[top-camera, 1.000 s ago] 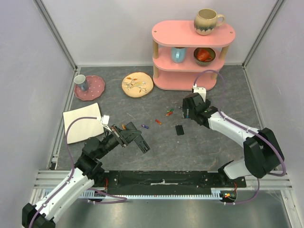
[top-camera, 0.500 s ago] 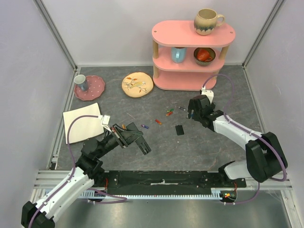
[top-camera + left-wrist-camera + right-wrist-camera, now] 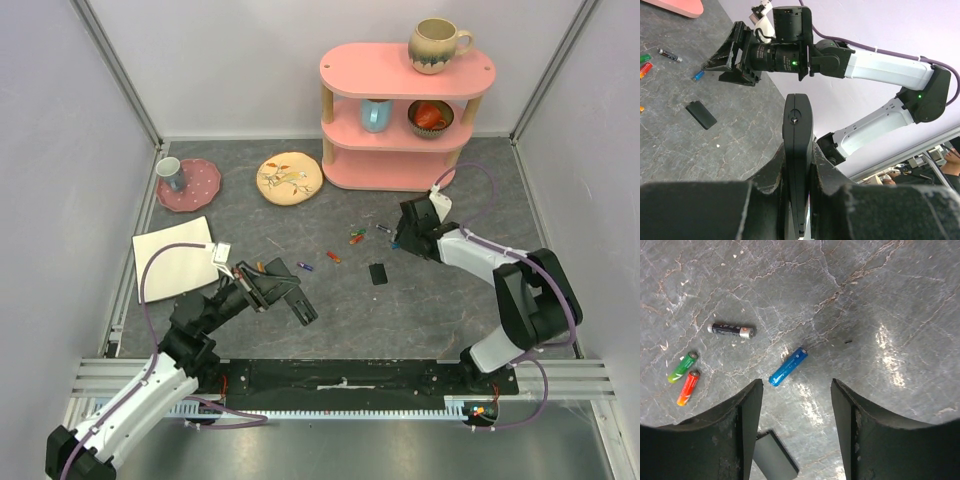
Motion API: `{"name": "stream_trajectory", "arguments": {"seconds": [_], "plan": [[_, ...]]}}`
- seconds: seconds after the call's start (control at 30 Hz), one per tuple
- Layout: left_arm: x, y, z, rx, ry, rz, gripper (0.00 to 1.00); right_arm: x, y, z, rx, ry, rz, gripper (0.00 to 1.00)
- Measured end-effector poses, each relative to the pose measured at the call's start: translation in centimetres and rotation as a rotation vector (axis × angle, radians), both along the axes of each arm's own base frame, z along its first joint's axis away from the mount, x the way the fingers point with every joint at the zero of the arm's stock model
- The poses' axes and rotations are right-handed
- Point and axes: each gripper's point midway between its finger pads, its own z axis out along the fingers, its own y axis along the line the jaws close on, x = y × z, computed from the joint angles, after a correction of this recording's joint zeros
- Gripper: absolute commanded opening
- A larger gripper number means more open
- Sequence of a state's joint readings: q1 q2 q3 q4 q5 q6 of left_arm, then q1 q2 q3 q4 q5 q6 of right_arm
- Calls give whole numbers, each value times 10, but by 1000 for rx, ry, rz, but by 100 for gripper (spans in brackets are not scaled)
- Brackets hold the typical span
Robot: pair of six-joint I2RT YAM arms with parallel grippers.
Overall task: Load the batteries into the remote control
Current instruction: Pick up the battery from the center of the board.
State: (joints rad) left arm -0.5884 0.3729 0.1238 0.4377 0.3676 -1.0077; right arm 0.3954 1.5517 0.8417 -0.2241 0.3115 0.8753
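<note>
- At 7 o'clock of table (image 3: 420,310) centre, top view: L gripper (image 3: 262,288) is pressed tight on the remote control (image 3: 292,297). Wrist cam shows the remote control (image 3: 797,130) clamped edge-on and held off the surface.
- Over at 2 o'clock: R gripper (image 3: 796,385) is low, pincer spread. The blue cell (image 3: 788,366) lies at the mouth of the gap, touching neither finger.
- Other cells, ref. the blue cell: dark cell (image 3: 731,330) at 10 o'clock; green cell (image 3: 682,367) and red cell (image 3: 688,388) side by side at 9 o'clock, well apart from it.
- Short black piece (image 3: 772,457) at 6 o'clock, partly behind the L-side finger. Prob. the batt. cover; can't confirm.
- Step, my read: picking the 1st cell. Nothing is loaded that I can see.
- Next needs: advance a touch so the pads straddle the cell's mid-length, then squeeze across its width. The cell lies skewed to the jaws, so it may roll or pivot out.
</note>
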Motion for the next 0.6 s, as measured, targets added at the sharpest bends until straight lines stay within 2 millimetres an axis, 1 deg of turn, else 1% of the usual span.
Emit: {"name": "stream_trajectory", "arguments": {"seconds": [0.13, 0.3, 0.6], "plan": [[-2, 2, 1, -2, -2, 3, 2, 5, 5, -9, 43, 16, -55, 57], [-1, 4, 0, 2, -1, 18, 2, 5, 4, -21, 70, 44, -107, 53], [1, 5, 1, -1, -3, 27, 2, 13, -2, -22, 95, 36, -158, 49]]}}
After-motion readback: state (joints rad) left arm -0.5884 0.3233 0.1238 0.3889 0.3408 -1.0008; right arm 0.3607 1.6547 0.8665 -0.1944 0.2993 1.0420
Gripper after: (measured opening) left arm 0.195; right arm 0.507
